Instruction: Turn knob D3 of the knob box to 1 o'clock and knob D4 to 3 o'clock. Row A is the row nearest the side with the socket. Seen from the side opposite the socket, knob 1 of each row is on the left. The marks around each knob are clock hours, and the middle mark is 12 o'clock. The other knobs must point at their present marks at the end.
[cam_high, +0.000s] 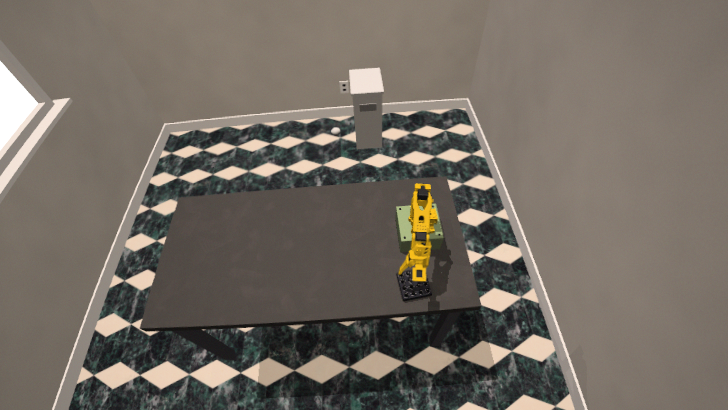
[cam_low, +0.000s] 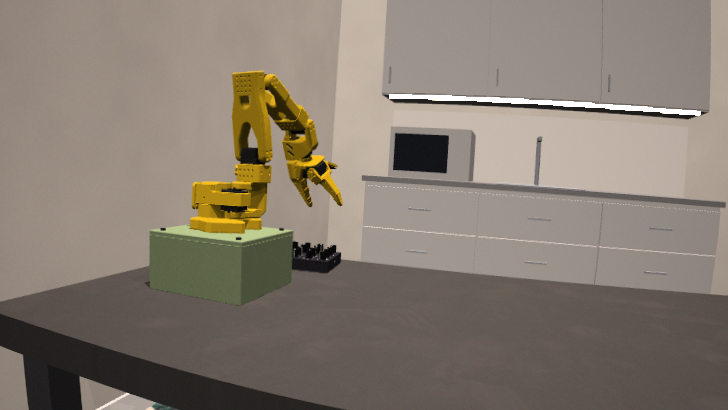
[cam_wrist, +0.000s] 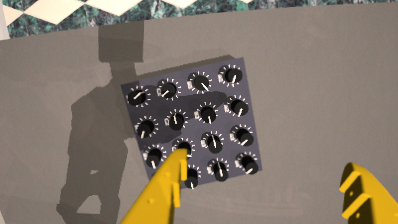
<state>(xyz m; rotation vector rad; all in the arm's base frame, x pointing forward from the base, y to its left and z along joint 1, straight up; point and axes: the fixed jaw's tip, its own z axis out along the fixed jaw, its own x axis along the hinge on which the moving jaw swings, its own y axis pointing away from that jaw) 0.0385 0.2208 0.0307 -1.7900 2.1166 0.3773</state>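
Note:
The knob box (cam_wrist: 194, 121) is a dark square box with several black knobs in rows, each with a white pointer and white tick marks. It lies flat on the dark table in front of the arm's green base; it also shows in the top view (cam_high: 414, 287) and the exterior view (cam_low: 315, 255). My yellow gripper (cam_low: 325, 195) hangs well above the box, fingers apart and empty. In the wrist view the left finger (cam_wrist: 160, 192) covers part of the box's near left edge, and the right finger (cam_wrist: 362, 192) is off to the box's right. I cannot tell which knobs are D3 and D4.
The arm stands on a green block (cam_low: 220, 262) near the table's right edge (cam_high: 461, 239). The arm's shadow (cam_wrist: 100, 135) falls on the table left of the box in the wrist view. Kitchen cabinets and a microwave (cam_low: 432, 152) stand behind the table.

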